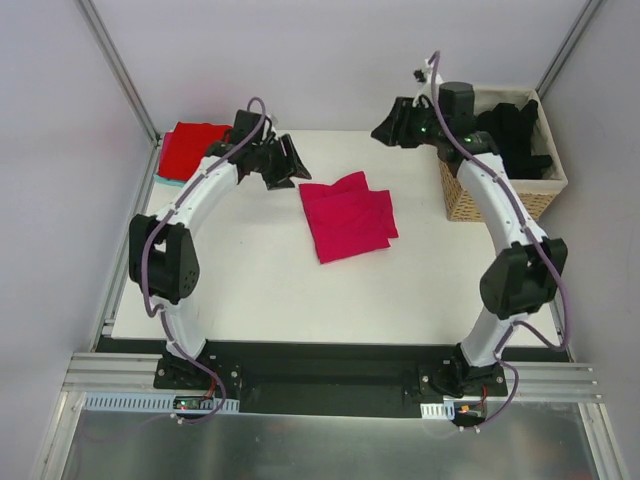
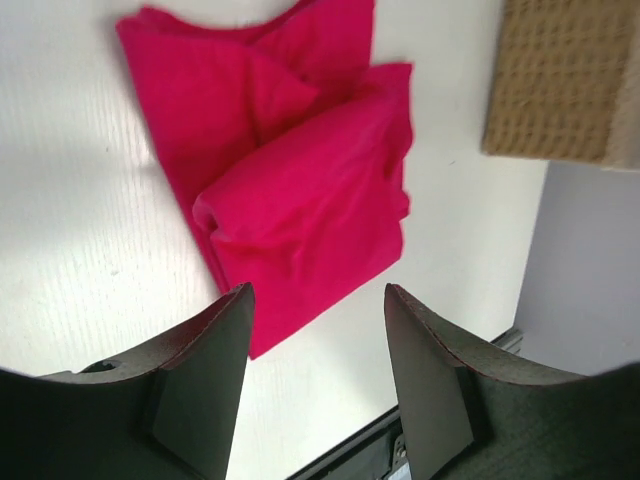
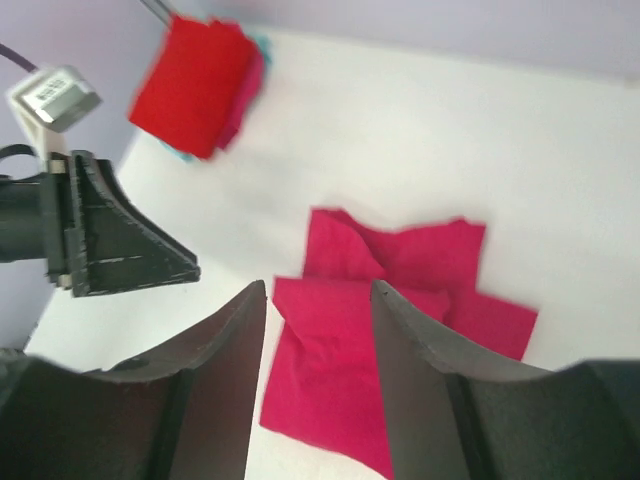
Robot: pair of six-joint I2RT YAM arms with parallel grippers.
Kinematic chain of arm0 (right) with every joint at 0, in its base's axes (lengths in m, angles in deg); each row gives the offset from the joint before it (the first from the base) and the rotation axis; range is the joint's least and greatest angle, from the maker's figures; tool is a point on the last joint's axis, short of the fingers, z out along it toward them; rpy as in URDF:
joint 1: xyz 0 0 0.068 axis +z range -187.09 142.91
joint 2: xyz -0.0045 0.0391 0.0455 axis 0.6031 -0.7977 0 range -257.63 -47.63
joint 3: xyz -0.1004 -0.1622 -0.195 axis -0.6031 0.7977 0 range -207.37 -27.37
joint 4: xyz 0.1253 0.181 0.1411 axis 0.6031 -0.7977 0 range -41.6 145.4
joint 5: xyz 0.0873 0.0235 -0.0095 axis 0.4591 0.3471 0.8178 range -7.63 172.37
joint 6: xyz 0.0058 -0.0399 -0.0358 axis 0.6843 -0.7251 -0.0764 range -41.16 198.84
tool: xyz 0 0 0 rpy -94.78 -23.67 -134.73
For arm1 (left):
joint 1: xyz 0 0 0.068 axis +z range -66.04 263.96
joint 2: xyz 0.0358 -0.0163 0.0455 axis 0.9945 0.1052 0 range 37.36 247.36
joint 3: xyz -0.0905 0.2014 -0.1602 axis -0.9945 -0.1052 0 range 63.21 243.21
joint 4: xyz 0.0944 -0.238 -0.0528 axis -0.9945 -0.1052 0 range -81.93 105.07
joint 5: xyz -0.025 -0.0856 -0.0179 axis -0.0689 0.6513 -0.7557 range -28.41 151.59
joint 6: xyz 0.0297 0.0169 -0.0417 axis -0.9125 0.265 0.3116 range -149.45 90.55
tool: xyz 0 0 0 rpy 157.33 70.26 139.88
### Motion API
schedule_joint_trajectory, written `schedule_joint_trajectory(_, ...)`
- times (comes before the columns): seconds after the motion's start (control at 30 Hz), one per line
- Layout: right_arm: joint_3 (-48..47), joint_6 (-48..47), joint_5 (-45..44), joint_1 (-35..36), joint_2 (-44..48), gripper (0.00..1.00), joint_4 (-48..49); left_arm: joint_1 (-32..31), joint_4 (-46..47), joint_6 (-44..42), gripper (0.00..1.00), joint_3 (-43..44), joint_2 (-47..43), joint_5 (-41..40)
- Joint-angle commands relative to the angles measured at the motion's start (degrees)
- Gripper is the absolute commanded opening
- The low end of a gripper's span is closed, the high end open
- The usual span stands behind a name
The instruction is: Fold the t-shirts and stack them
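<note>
While both arms hang above the table [image 1: 250, 280], I see the left gripper [image 2: 316, 292] and right gripper [image 3: 318, 288] parted and empty, the folded magenta-pink t-shirt [image 1: 348, 215] lying mid-table between them, the red t-shirt [image 1: 192, 148] at the far-left corner.

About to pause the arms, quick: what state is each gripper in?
Left gripper: open, holding nothing.
Right gripper: open, holding nothing.
</note>
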Motion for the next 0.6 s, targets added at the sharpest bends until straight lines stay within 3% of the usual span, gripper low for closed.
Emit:
schedule_joint_trajectory(0.0,-0.2,2.2,5.9,-0.2,3.9,0.49,1.7,0.9,0.2,-0.9,0.54,1.8,-5.8,2.7)
schedule_joint_trajectory(0.23,12.7,3.0,8.1,1.2,2.0,0.47,-4.1,0.9,0.2,-2.1,0.50,-10.2,-15.9,4.5)
schedule_joint_trajectory(0.3,11.7,1.1,8.0,2.5,-1.5,0.34,-9.6,0.9,0.2,-2.1,0.49,-12.2,-19.2,5.8)
schedule_joint_trajectory(0.37,10.9,-1.0,7.1,4.7,-3.3,0.13,-13.1,0.9,0.1,-1.8,0.47,-14.8,-21.1,6.4)
schedule_joint_trajectory(0.4,10.3,-1.9,5.7,5.5,-4.7,0.08,-13.9,0.9,0.0,-1.7,0.47,-15.8,-23.2,6.4)
schedule_joint_trajectory(0.47,8.3,-2.8,4.7,7.4,-6.4,0.01,-16.0,0.8,0.0,-1.2,0.46,-18.1,-26.1,5.9)
schedule_joint_trajectory(0.57,6.6,-2.5,3.9,8.9,-9.6,0.01,-16.0,0.9,-0.3,-0.6,0.45,-20.3,-29.3,5.3)
